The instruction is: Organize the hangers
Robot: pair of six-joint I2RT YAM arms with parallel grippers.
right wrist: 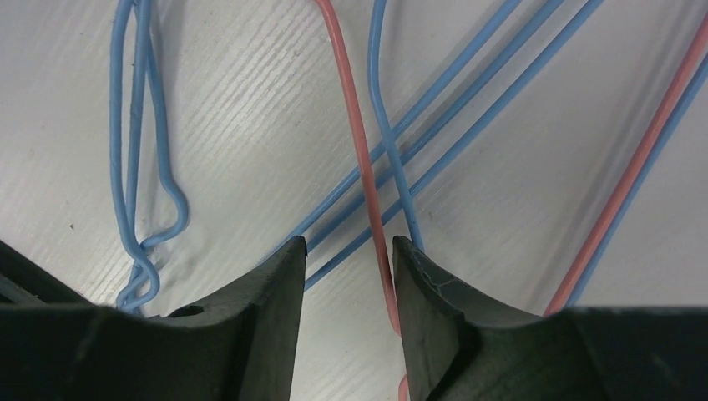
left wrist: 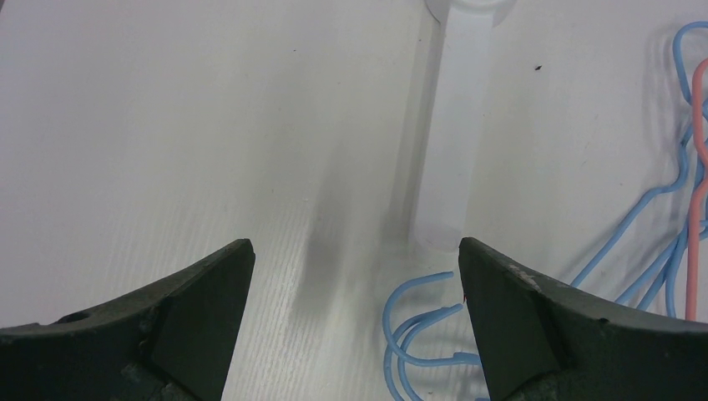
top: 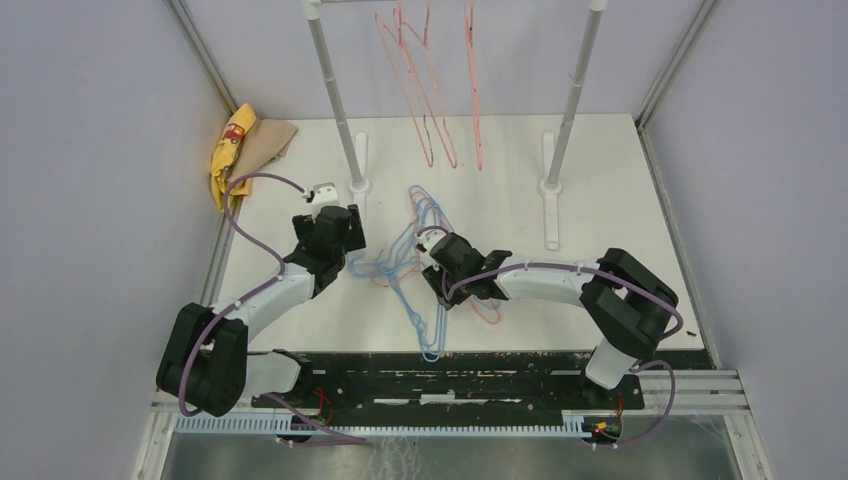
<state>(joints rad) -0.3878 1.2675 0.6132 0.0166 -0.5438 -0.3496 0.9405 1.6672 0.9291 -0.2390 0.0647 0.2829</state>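
At bench [top: 600, 180] centre, right hand [right wrist: 349, 251] sits low over the tangle, jaws narrowly apart, straddling one pink-red wire hanger [right wrist: 355, 142]. Close on pink only: light blue wire hangers [right wrist: 467, 109] cross it and will likely drag along. Left hand [left wrist: 355, 259] is wide open, empty, by the white rack foot [left wrist: 451, 125]. Other pink hangers [top: 430, 90] hang on the rack.

Thin pink-red wire hangers [top: 430, 90] hanging upright at the back, tops cut off by the frame edge, light blue hangers [top: 400, 265] tangled flat in a heap mid-surface [top: 600, 180], one pink-red hanger [right wrist: 357, 142] lying crossed over the blue wires
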